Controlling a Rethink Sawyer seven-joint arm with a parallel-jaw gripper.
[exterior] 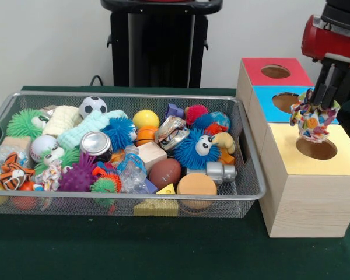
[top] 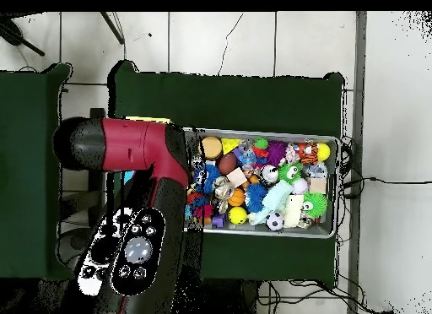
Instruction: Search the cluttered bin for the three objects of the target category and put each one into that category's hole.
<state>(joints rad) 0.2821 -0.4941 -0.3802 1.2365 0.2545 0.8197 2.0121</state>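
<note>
My gripper (exterior: 321, 105) hangs at the right in the front view, shut on a crumpled white cloth printed with red, blue, yellow and green shapes. The cloth dangles just above the round hole (exterior: 317, 149) in the pale yellow box top, slightly to its left. The wire mesh bin (exterior: 128, 96) stands to the left, full of toys. Another crumpled printed cloth (exterior: 50, 173) lies at its front left beside the plush tiger (exterior: 11, 171). In the overhead view the red arm (top: 143, 171) hides the gripper and the boxes; the bin's rim (top: 334, 233) shows.
The blue-topped box (exterior: 283, 102) and the red-topped box (exterior: 275, 72) stand behind the yellow one. Spiky pom balls, small sport balls, a can (exterior: 96, 143) and blocks fill the bin. The black pedestal (exterior: 157, 41) stands behind the table.
</note>
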